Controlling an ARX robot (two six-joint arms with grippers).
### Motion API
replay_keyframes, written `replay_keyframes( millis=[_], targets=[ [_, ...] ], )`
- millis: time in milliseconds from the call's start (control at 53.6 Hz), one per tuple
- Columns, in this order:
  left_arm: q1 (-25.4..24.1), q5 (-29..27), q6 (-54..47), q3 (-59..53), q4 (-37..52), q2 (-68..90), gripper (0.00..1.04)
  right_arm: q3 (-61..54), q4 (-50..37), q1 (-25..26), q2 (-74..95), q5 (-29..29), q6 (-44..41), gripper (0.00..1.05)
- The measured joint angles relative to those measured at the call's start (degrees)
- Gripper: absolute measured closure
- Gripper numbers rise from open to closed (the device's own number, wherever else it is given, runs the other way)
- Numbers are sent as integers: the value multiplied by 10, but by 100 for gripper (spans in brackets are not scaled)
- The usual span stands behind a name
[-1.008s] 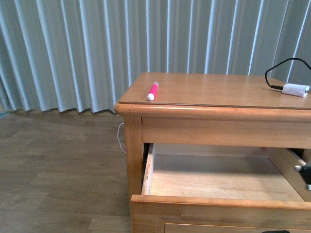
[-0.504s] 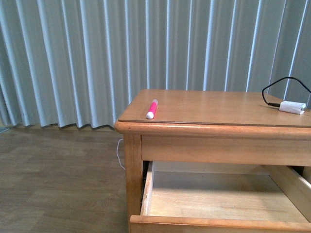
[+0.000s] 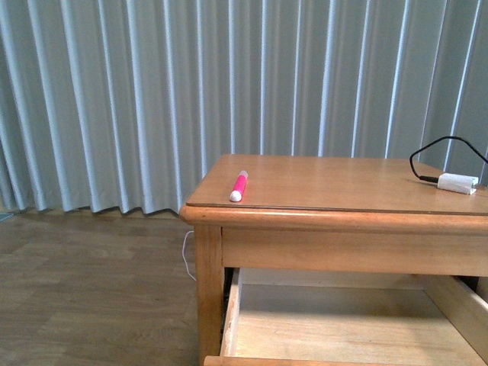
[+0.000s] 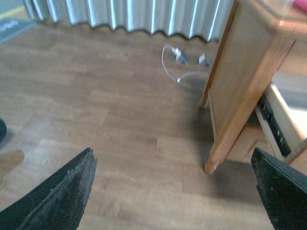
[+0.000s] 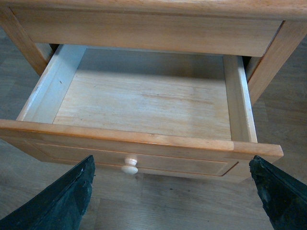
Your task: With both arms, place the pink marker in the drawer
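Note:
The pink marker [image 3: 239, 185] lies on the wooden table top near its front left corner. The drawer [image 3: 231, 311] under the top stands pulled out and holds nothing I can see; in the right wrist view its pale inside [image 5: 144, 100] and small round knob [image 5: 129, 166] show. My right gripper [image 5: 175, 191] is open, in front of the drawer's front panel above the floor. My left gripper [image 4: 175, 191] is open over the floor beside the table's left leg [image 4: 230, 105]. Neither arm shows in the front view.
A small white adapter [image 3: 457, 183] with a black cable lies at the right of the table top. A white cable [image 4: 184, 72] lies on the wood floor by the table. Grey curtains [image 3: 152, 91] hang behind.
The front view has tilted up: the table and drawer sit lower in the frame. The black part seen at the drawer's right edge one second ago is out of view.

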State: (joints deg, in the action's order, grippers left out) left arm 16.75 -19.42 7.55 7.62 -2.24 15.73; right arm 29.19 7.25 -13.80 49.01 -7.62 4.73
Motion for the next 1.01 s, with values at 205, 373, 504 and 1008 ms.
replay_keyframes(
  millis=[205, 373, 504, 1008],
  targets=[
    [31, 10, -9, 179, 143, 279, 6, 0, 0, 0, 0, 0, 0, 9],
    [26, 43, -38, 328, 188, 486, 6, 0, 0, 0, 0, 0, 0, 9],
    [30, 58, -56, 445, 189, 624, 6, 0, 0, 0, 0, 0, 0, 9],
    [52, 66, -60, 807, 54, 955, 6, 0, 0, 0, 0, 0, 0, 9]
  ],
)
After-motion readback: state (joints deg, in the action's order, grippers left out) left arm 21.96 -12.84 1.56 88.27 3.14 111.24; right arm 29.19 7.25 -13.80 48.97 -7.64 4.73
